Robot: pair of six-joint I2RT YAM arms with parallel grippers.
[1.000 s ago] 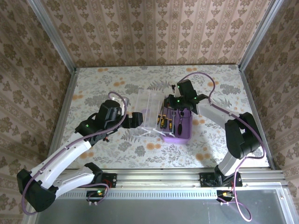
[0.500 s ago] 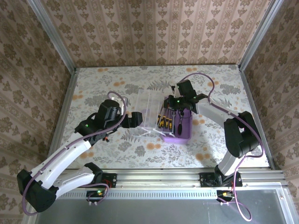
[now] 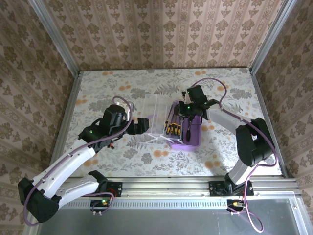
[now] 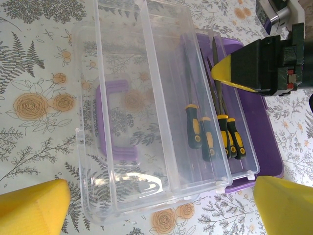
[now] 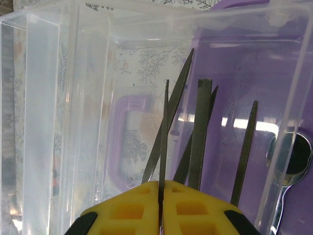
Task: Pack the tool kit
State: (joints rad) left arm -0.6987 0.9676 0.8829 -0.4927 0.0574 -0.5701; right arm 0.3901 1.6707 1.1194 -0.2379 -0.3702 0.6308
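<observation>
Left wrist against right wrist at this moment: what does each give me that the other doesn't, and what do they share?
Left wrist: the yellow-and-black handles of five tools lying in the purple box, the right gripper seen from outside above their shafts, and the left gripper wide open. Right wrist: the right gripper's pads closed on one thin blade, and a shiny metal piece at the right edge. Both: the open clear lid with its purple carry handle, and the dark tool shafts.
</observation>
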